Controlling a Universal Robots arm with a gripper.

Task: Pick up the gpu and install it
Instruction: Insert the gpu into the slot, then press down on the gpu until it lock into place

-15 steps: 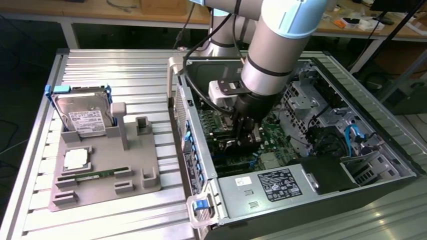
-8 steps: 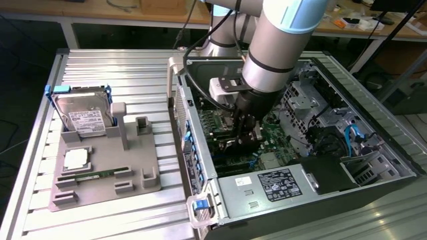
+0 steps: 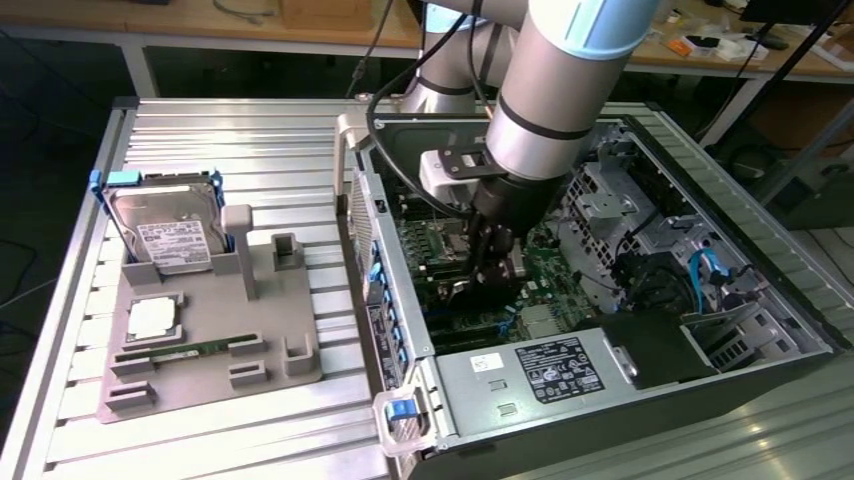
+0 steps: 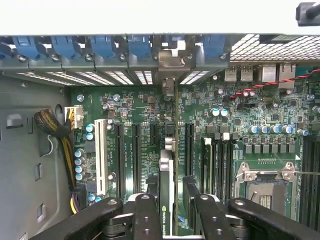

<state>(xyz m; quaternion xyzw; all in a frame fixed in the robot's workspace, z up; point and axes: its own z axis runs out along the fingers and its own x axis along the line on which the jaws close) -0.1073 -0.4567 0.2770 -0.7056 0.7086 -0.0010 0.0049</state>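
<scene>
The gpu [image 4: 167, 170] stands on edge on the green motherboard [image 4: 140, 105], a thin card with a black face and a logo strip. Its silver bracket [image 4: 173, 59] meets the row of rear slot covers with blue clips. My gripper [image 4: 170, 186] straddles the card's near end with a black finger [image 4: 147, 200] on each side. The jaws stand apart, with a dark gap between the card and one finger. In the exterior view the arm reaches down into the open computer case [image 3: 801, 345], and the gripper [image 3: 483, 285] is low over the board.
A grey holder [image 3: 267, 345] lies on the table at the exterior view's left. It carries a silver hard drive [image 3: 167, 235], a square chip [image 3: 154, 318] and a narrow memory stick [image 3: 187, 350]. The power supply [image 3: 554, 365], drive cages and cables crowd the case around the gripper.
</scene>
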